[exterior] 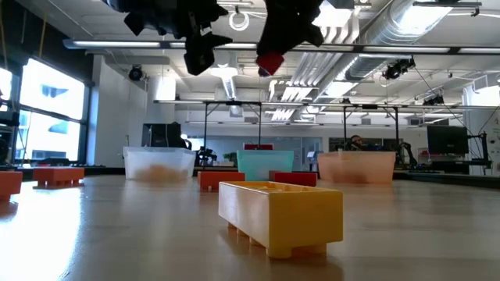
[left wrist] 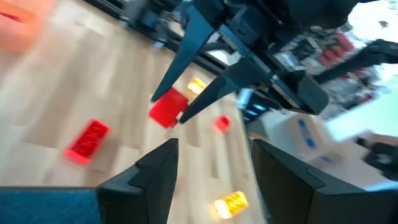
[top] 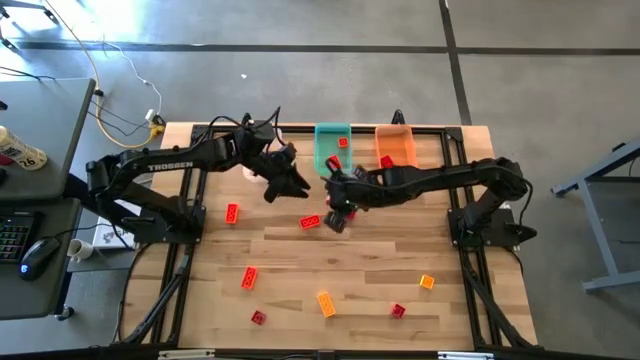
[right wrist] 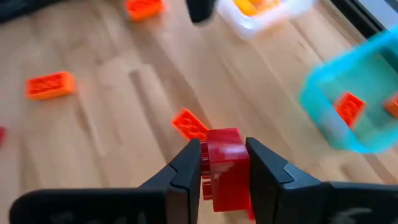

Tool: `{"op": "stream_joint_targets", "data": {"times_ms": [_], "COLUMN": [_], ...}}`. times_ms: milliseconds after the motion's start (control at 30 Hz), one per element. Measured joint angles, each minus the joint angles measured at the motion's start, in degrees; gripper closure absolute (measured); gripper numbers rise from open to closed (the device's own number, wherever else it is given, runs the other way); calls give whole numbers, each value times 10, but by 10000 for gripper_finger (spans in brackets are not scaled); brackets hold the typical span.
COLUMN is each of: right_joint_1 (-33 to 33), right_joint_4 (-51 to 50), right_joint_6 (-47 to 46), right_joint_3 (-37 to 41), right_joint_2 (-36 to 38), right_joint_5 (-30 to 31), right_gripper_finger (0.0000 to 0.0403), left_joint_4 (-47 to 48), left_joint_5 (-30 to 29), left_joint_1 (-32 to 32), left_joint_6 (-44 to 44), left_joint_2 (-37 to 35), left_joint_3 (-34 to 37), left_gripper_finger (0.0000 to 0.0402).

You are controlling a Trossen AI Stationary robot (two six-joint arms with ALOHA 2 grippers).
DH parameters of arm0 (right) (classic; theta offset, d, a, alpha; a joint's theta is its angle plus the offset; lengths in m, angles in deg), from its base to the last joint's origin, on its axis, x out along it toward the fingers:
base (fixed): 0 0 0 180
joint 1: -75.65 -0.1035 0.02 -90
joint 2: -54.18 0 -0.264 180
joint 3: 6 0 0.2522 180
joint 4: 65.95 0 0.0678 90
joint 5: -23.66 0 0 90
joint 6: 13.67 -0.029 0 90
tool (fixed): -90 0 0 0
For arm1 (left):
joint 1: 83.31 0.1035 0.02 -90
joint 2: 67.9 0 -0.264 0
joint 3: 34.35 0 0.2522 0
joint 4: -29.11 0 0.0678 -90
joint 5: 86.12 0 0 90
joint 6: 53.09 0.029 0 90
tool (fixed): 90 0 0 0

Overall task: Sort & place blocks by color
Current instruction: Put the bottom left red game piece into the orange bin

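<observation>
Blocks lie scattered over the wooden counter (top: 350,270), and one red block (right wrist: 224,169) is clamped between the jaws of the right gripper (top: 338,213), held clear of the surface near the counter's middle; the low view shows it hanging in the air (exterior: 270,62). Just beside it on the counter lies another red block (top: 309,222). Further red blocks rest at (top: 232,212), (top: 249,277), (top: 259,318) and (top: 397,311); two orange blocks lie at (top: 326,303) and (top: 427,282). Along the far edge stand the teal bin (top: 322,150), holding red blocks, the orange bin (top: 402,148) to its right, and, in the low view, a clear bin (exterior: 159,164) with yellow pieces inside.

The left gripper (top: 283,180) hangs above the counter just left of the teal bin, its jaws spread apart and holding nothing.
</observation>
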Motion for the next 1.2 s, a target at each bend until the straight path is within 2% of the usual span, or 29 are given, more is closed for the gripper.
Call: {"op": "stream_joint_targets", "data": {"times_ms": [500,700,900,1200], "right_joint_1": [129,193,258,373], "right_joint_4": [-158,-207,-248,-257], "right_joint_6": [-10,28,47,86], "right_joint_3": [-1,-1,-1,1], "right_joint_2": [1,1,1,1], "right_joint_5": [-6,-47,-53,-68], "right_gripper_finger": [327,327,327,327], "left_joint_4": [10,10,10,10], "left_joint_5": [-203,-295,-354,-431], "left_joint_1": [23,23,23,23], "left_joint_6": [58,100,130,155], "left_joint_2": [0,0,0,0], "left_joint_3": [1,1,1,1], "left_gripper_finger": [211,211,211,211]}}
